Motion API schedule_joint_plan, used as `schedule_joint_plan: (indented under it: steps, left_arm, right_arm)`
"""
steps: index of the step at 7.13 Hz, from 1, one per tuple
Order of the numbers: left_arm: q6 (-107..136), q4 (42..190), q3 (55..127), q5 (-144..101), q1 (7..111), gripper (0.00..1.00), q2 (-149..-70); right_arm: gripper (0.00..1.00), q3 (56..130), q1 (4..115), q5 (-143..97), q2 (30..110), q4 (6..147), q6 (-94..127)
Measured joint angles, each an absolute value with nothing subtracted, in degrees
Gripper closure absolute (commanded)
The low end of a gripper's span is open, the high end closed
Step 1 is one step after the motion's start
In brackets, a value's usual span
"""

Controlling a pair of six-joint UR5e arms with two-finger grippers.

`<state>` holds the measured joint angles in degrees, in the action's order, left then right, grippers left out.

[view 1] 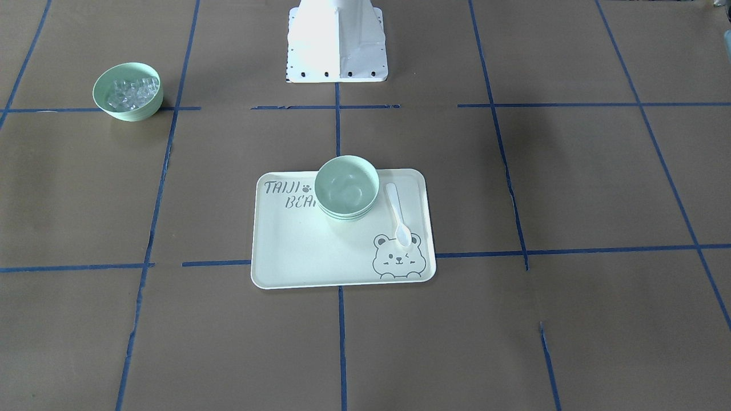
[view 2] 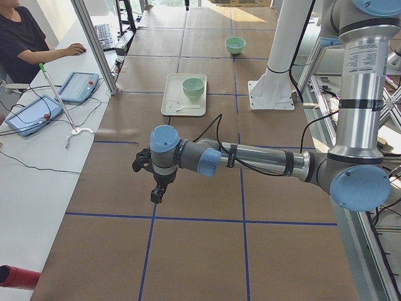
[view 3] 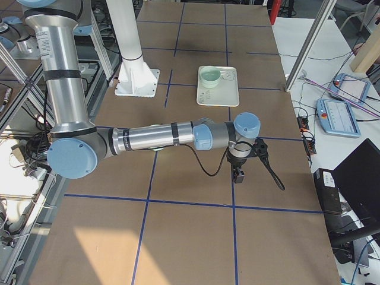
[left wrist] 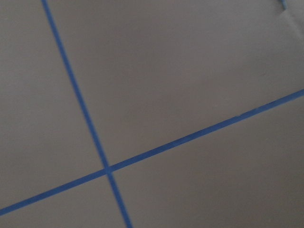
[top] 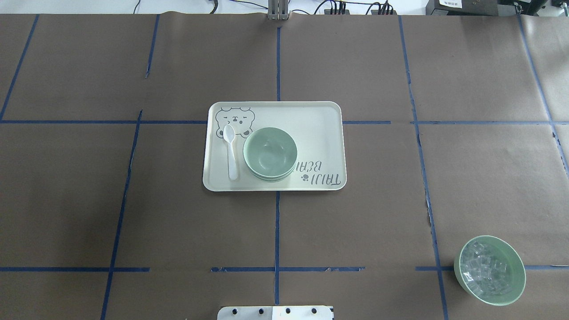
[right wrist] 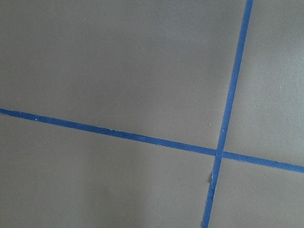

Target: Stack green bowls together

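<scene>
The green bowls (view 1: 346,187) sit nested in one stack on the cream bear tray (view 1: 285,251), in the middle of the table; the stack also shows in the overhead view (top: 270,153) and small in both side views (view 2: 194,86) (view 3: 209,77). My left gripper (view 2: 156,194) shows only in the exterior left view, hanging over bare brown table far from the tray; it is open. My right gripper (view 3: 238,176) shows only in the exterior right view, likewise over bare table; it is open. Both wrist views show only table and blue tape.
A white spoon (view 1: 398,214) lies on the tray beside the stack. A matching green bowl with clear ice-like pieces (top: 490,270) stands near the robot's right. The white robot base (view 1: 337,43) is behind the tray. An operator (view 2: 25,37) sits beside the table.
</scene>
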<state>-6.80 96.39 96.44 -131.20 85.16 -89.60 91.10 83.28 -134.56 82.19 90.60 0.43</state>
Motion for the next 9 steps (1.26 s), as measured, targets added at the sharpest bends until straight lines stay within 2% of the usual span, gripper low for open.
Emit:
schedule_joint_plan:
  steps: [9]
  left_arm:
    - [-8.6, 91.6, 94.9, -136.9, 85.7, 0.0, -89.9]
  right_arm:
    - [0.0, 91.2, 83.2, -134.2, 81.9, 93.2, -0.1]
